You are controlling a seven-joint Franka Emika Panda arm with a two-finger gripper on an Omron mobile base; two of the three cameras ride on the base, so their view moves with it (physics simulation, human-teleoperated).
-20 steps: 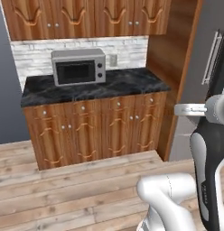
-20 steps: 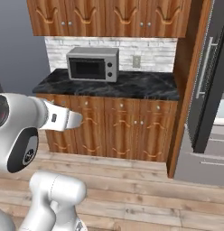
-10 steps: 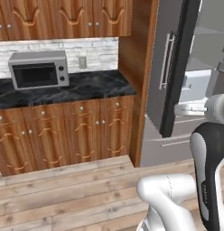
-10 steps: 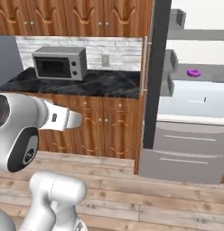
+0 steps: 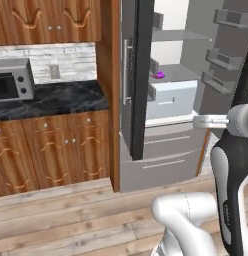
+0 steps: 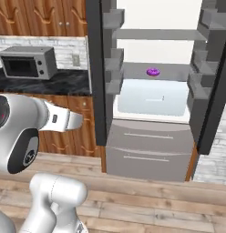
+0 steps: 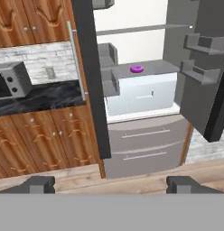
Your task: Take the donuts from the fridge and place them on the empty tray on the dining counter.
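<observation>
Hanging wide open and empty, the gripper (image 7: 111,185) faces the fridge (image 7: 145,149), well short of it. Straight ahead, on a grey shelf behind the open doors, sits a purple donut (image 7: 137,69). Nothing fetched yet, by my reckoning.

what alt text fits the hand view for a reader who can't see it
An open fridge with a purple donut on a grey shelf above a white drawer, seen past the open gripper. To the left, a microwave sits on a black counter over wooden cabinets.
</observation>
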